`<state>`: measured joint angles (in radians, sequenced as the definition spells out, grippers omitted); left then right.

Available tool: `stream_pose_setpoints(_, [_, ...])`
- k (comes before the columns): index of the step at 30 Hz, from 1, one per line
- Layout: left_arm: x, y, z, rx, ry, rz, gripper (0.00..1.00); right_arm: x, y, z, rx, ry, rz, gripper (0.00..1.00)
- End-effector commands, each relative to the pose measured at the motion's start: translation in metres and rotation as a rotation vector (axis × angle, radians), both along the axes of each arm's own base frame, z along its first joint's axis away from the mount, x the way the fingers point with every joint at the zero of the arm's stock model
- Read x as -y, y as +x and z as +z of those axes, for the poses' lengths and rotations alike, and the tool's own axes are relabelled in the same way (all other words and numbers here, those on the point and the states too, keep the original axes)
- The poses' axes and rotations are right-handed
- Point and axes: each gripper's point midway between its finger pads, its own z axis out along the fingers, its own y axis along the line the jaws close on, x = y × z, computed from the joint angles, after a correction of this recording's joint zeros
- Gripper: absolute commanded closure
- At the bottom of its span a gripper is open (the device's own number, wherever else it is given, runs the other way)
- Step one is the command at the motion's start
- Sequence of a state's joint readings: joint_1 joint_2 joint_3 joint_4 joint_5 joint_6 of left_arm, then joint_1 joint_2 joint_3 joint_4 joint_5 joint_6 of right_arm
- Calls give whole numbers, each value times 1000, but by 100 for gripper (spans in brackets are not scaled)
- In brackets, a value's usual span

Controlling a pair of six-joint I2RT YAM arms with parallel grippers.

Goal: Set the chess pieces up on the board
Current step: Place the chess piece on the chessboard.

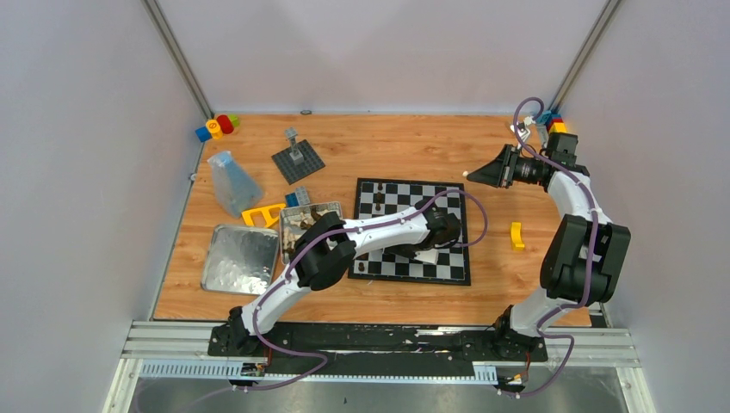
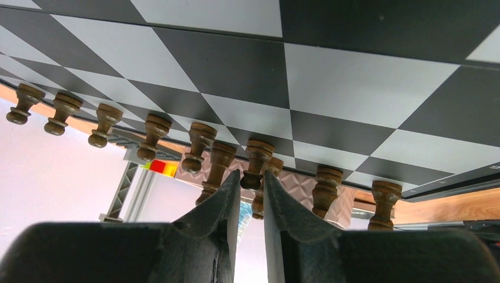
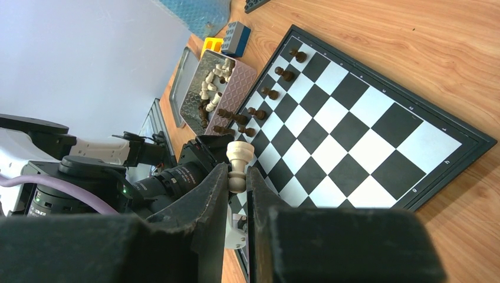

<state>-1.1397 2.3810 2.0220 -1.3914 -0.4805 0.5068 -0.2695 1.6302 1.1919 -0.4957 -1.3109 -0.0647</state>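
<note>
The board [image 1: 392, 191] of black and silvery checks lies mid-table. My left arm [image 1: 379, 232] reaches across its near half. In the left wrist view a row of dark brown chess pieces [image 2: 154, 135] stands along the board's edge. My left gripper [image 2: 252, 180] has its jaws a narrow gap apart. The head of one brown pawn [image 2: 257, 164] in that row fills the gap, and I cannot see whether the fingers pinch it. My right gripper [image 3: 237, 177] hangs above the table to the right of the board's far right corner. It is shut on the head of a cream pawn [image 3: 239, 154].
A metal tin [image 1: 289, 231] holding loose brown and cream pieces stands just off the board's left side, with its lid [image 1: 239, 258] beside it. A studded baseplate [image 1: 298, 161], a clear bag [image 1: 232, 182], a yellow brick [image 1: 516, 235] and corner bricks [image 1: 217, 126] lie around.
</note>
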Motion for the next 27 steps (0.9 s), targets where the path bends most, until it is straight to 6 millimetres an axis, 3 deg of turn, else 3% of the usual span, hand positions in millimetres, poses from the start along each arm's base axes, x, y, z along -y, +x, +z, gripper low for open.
stream_pose_setpoints(1, [5,-7,10,-1,-27,5,73,-1,1,6,49,18,28,95])
stream_pose_setpoints(19, [13,-7,15,-3,-69,12,78,-1,1,4,39,25,29,95])
stream_pose_setpoints(27, [16,-5,20,13,-88,14,69,-1,2,3,35,25,28,95])
